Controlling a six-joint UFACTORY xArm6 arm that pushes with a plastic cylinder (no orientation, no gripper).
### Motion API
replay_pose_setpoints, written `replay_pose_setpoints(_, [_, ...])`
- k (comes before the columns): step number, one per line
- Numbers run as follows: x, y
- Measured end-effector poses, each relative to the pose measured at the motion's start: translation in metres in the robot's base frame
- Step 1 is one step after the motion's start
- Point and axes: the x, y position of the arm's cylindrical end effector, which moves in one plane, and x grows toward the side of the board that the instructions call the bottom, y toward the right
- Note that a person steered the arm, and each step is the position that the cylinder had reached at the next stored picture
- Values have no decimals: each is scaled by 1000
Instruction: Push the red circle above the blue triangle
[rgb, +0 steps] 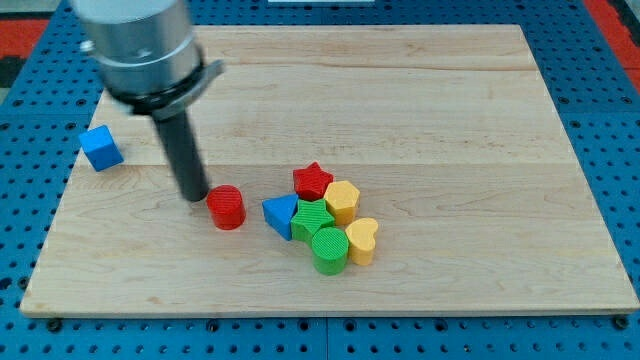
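Observation:
The red circle (227, 207) lies on the wooden board, left of the block cluster. The blue triangle (281, 214) sits just to its right, a small gap between them, at the left edge of the cluster. My tip (194, 196) rests on the board right beside the red circle's upper left side, touching or nearly touching it. The dark rod rises from the tip toward the view's top left.
A red star (313, 180), a yellow hexagon (343, 200), a green star (312, 218), a green circle (330, 250) and a yellow heart (362, 240) crowd against the blue triangle's right. A blue cube (101, 147) sits near the board's left edge (62, 190).

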Motion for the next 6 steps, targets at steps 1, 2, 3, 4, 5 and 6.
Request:
replay_pose_setpoints(1, [37,10])
replay_pose_setpoints(2, [28,8])
replay_pose_setpoints(3, [24,43])
replay_pose_setpoints(4, [10,44])
replay_pose_setpoints(5, [-2,38])
replay_pose_setpoints(6, [-12,62])
